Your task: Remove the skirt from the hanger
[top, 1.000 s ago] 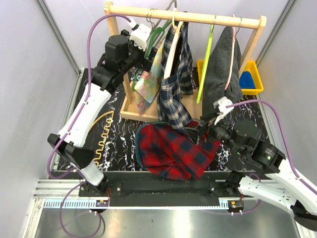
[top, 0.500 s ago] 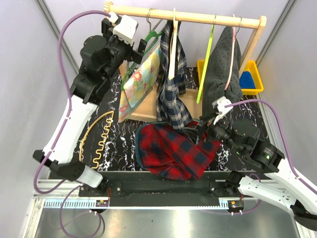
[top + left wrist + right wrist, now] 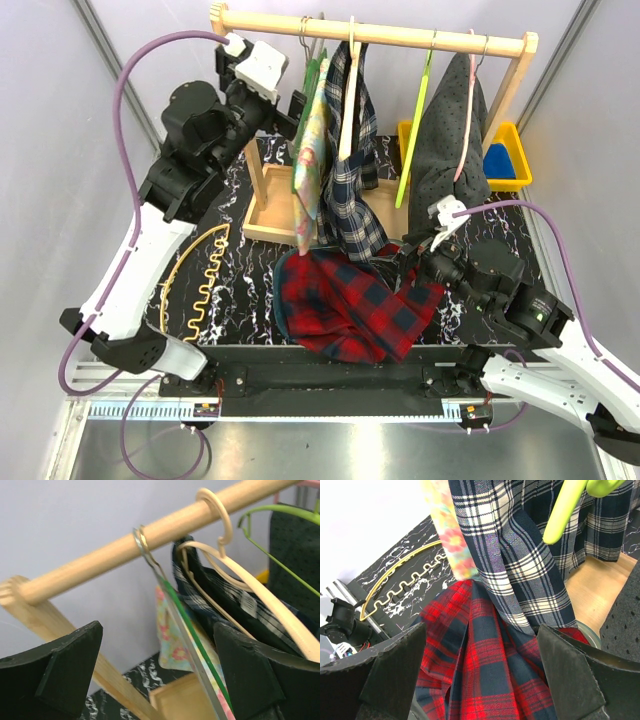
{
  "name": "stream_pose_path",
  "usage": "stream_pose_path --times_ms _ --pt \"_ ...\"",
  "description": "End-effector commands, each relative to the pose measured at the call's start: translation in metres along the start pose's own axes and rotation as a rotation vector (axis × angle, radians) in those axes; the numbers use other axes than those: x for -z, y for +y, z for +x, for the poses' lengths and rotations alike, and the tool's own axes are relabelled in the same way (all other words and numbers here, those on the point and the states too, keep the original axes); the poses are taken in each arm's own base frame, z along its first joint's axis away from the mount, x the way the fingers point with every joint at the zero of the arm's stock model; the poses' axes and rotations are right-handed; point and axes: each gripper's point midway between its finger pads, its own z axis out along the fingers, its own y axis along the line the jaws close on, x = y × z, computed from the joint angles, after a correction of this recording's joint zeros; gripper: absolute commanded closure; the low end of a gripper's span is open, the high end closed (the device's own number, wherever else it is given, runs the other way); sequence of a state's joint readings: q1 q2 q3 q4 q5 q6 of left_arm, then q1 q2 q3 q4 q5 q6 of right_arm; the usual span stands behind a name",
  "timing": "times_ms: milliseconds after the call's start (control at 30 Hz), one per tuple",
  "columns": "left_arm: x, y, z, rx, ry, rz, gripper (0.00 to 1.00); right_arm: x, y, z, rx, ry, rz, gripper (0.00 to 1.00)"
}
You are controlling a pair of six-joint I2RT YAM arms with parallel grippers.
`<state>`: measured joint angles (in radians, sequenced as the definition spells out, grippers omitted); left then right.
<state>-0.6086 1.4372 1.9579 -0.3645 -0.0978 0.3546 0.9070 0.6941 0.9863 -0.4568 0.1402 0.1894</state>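
Observation:
A pastel floral skirt (image 3: 308,160) hangs edge-on from a green hanger (image 3: 318,75) at the left end of the wooden rail (image 3: 400,35). My left gripper (image 3: 291,104) is open just left of that hanger, high by the rail. In the left wrist view the hanger's metal hook (image 3: 142,542) sits on the rail, and the green hanger (image 3: 200,645) and floral skirt (image 3: 172,645) run down between the open left gripper (image 3: 160,680) without touching its fingers. My right gripper (image 3: 405,255) is open over a red plaid cloth (image 3: 350,305), also seen under the right gripper (image 3: 480,675).
A navy plaid garment (image 3: 352,190) on a cream hanger, a lime hanger (image 3: 415,120) and a dark dotted garment (image 3: 450,130) share the rail. A gold wire hanger (image 3: 200,270) lies on the table at left. A yellow bin (image 3: 510,150) stands back right. The rack's wooden base (image 3: 270,215) lies below.
The left arm rose toward the rail's left end. The floral skirt swung out to the left and now hangs straight down, edge-on. The right arm has not moved.

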Motion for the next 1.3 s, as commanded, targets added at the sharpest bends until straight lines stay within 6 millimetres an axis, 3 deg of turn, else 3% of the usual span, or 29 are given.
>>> stream_pose_path --times_ms 0,100,333,433,567,633,700,800,933,1067,1267 --pt "-0.002 -0.032 0.002 0.138 0.017 0.137 0.01 0.0 -0.001 -0.01 -0.009 -0.047 0.01 0.0" --pt "0.004 -0.057 -0.005 0.234 0.0 0.262 0.01 0.001 -0.001 -0.009 -0.017 -0.047 0.01 0.0" --pt "0.009 -0.078 -0.022 0.353 -0.009 0.385 0.01 0.002 -0.002 -0.005 -0.03 -0.044 0.012 0.0" --pt "0.007 -0.072 -0.035 0.35 -0.041 0.372 0.01 0.002 -0.002 -0.002 -0.037 -0.037 0.009 0.0" --pt "0.015 -0.044 -0.087 0.328 -0.18 0.308 0.01 0.002 -0.001 -0.003 -0.037 -0.04 0.006 0.0" --pt "0.022 -0.039 -0.102 0.332 -0.226 0.311 0.01 0.002 -0.002 -0.003 -0.039 -0.04 0.008 0.0" --pt "0.023 -0.047 -0.1 0.366 -0.215 0.347 0.01 0.002 -0.001 -0.001 -0.041 -0.034 0.006 0.0" --pt "0.019 -0.075 -0.071 0.446 -0.12 0.449 0.01 0.001 -0.001 -0.002 -0.043 -0.037 0.007 0.0" --pt "0.006 -0.111 -0.011 0.541 0.077 0.53 0.01 0.002 -0.001 -0.003 -0.045 -0.042 0.004 0.0" --pt "-0.006 -0.103 0.024 0.518 0.145 0.477 0.01 0.006 -0.003 -0.004 -0.057 -0.053 0.013 0.0" --pt "-0.007 -0.065 0.025 0.476 0.122 0.37 0.01 0.01 -0.005 0.001 -0.08 -0.055 0.02 0.0"
